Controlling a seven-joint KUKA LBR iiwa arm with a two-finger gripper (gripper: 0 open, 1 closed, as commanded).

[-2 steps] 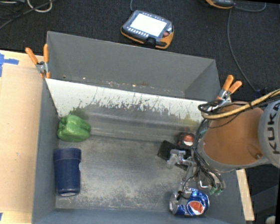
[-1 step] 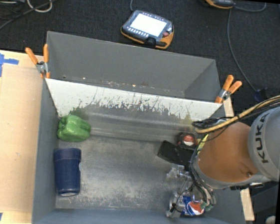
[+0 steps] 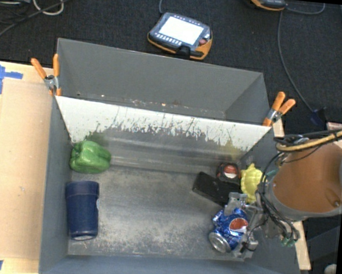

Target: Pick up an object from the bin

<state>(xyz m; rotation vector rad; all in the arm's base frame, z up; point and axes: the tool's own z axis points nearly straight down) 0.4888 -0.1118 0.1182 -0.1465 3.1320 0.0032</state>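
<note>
1. My gripper [image 3: 243, 232] sits low against the crushed blue, red and white can [image 3: 227, 227] in the near right corner of the bin [image 3: 147, 235]. I cannot tell whether it is spread or pinching.
2. Thin dented metal slips and gives, so I would squeeze across its flattened sides, then lift straight up, clear of the wall.
3. In the near left corner lies a smooth dark blue cylinder [image 3: 82, 209].
4. Farther in are a flat black block [image 3: 209, 187], a lumpy yellow piece [image 3: 251, 179] and a glossy green pepper [image 3: 89, 156].
</note>
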